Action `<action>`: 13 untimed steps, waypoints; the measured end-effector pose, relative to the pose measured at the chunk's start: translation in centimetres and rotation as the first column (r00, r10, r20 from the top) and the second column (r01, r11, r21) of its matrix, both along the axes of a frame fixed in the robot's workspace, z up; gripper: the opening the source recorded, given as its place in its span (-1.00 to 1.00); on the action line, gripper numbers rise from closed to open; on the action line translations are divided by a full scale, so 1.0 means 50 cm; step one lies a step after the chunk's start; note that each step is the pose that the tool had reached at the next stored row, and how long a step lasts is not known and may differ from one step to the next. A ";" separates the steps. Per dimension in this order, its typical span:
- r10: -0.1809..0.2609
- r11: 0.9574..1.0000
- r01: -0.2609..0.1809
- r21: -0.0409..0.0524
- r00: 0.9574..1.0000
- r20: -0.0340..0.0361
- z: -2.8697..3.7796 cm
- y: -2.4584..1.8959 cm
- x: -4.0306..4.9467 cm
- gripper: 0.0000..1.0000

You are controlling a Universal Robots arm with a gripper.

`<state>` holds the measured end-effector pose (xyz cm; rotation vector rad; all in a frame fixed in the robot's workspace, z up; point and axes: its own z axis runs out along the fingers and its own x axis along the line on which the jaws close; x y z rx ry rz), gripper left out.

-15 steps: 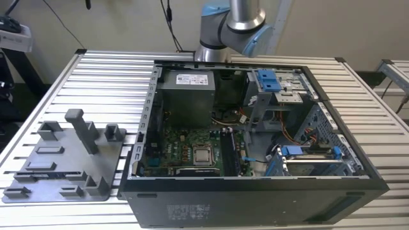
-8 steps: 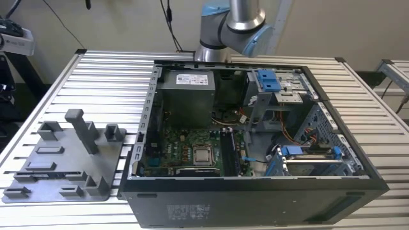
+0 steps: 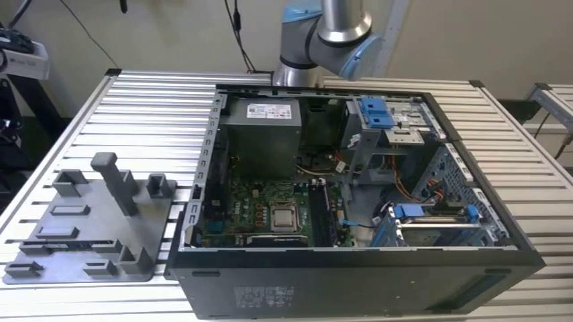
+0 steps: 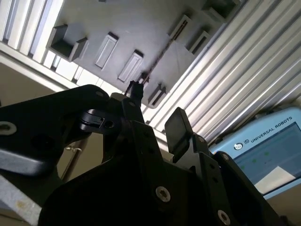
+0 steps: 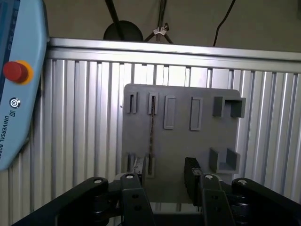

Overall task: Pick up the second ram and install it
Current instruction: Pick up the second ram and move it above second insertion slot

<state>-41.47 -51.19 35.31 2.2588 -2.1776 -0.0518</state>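
Note:
The second ram (image 5: 151,129) stands on its edge in the grey tray (image 5: 181,141), held by slots at both ends, and from above it looks like a thin dark line. The second wrist view shows the ram (image 4: 160,54) the same way, on the tray (image 4: 117,28). My gripper (image 5: 161,176) hangs well above the tray, open, with nothing between its black fingers (image 5: 193,172). In the second wrist view the gripper (image 4: 157,110) is also open. In the exterior view the tray (image 3: 90,221) lies to the left of the open computer case (image 3: 358,201).
Inside the case lies the green motherboard (image 3: 259,208) with a silver chip, alongside cables and blue drive brackets (image 3: 380,114). A teach pendant (image 5: 19,80) lies on the slatted aluminium table (image 5: 70,117) near the tray. A tall post rises from the tray.

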 end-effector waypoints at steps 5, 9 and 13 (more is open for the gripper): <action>0.000 1.000 0.000 0.000 1.000 0.000 -0.011 -0.0001 0.000 -0.04; 0.000 1.000 0.000 0.000 1.000 0.000 -0.023 -0.0001 0.000 -0.04; 0.004 1.000 -0.004 0.000 1.000 0.002 -0.036 0.0000 0.000 -0.04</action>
